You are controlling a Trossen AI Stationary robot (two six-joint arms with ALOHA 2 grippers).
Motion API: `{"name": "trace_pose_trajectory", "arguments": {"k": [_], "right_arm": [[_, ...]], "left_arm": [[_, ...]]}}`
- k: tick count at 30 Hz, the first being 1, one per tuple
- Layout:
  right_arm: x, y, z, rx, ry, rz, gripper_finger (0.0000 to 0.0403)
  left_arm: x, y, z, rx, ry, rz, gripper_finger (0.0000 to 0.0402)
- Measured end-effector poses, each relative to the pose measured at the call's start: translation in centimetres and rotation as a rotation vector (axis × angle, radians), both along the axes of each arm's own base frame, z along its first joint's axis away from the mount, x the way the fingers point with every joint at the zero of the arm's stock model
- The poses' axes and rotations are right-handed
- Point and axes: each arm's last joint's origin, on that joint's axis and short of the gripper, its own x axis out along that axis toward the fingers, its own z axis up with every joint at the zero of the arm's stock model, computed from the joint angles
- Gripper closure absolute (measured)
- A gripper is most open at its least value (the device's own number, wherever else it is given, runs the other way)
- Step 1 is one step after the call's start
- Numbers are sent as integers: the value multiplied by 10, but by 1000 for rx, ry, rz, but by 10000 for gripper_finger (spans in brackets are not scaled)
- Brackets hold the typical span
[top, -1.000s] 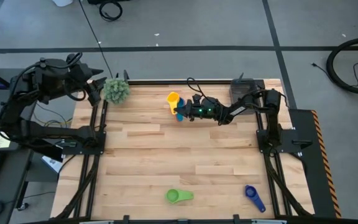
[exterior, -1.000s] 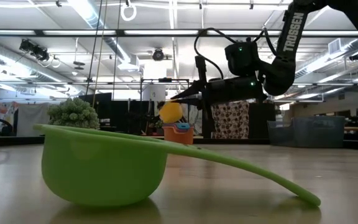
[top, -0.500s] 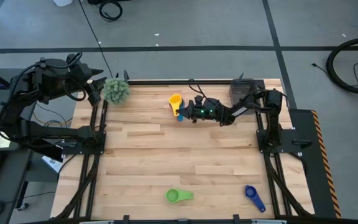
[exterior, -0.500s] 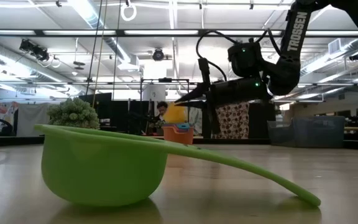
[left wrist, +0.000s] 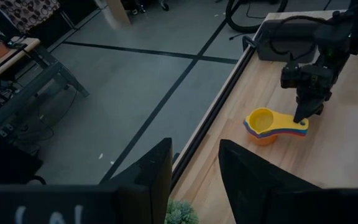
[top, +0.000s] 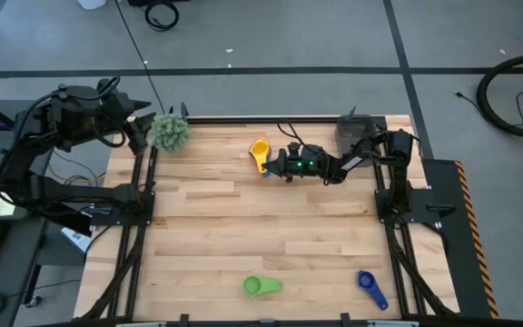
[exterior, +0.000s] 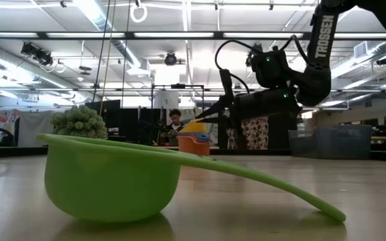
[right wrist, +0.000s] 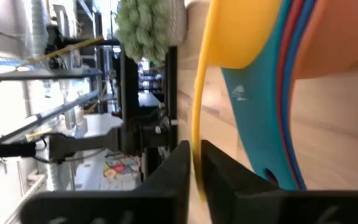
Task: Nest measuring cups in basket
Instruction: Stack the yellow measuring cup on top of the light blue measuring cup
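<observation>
The right gripper (top: pixel 271 164) is at the far side of the table (top: pixel 243 227), its fingers pinched on the thin flat handle of the yellow cup (top: pixel 259 150), which sits on top of the nested stack (left wrist: pixel 272 127) of orange, red, blue and light blue cups. From the wrist view the handle runs edge-on between the 2 fingers, so I read it as gripped, though only lightly. The left gripper (left wrist: pixel 194 180) waits off the table's far left corner beside the fuzzy plant ball (top: pixel 169 132), jaws partly apart and holding nothing. 2 cups are loose near the front edge: the green cup (top: pixel 261 286) and the dark blue cup (top: pixel 369 286). These look light, stiff, smooth plastic (likely to slip or tip), so the handle is the sensible hold. The dark grey basket (top: pixel 357 129) stands at the far right corner. "TROSSEN" reads on the right arm (exterior: pixel 322 37).
</observation>
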Motion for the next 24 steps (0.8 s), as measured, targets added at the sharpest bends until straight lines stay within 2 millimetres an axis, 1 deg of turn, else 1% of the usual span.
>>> {"name": "trace_pose_trajectory", "arguments": {"k": [3, 7, 13, 18, 24], "right_arm": [[0, -1, 0, 13, -4, 14, 330], [-1, -2, 0, 15, -6, 16, 312], [-3, -8, 3, 16, -35, 68, 312], [-5, -15, 12, -58, -116, 66, 312], [-7, -20, 12, -45, -125, 93, 312]], "left_arm": [[0, 0, 0, 0, -1, 0, 265], [0, 0, 0, -10, -11, 7, 265], [0, 0, 0, -29, -31, 19, 265], [0, 0, 0, -29, -30, 20, 265], [0, 0, 0, -29, -30, 20, 265]]}}
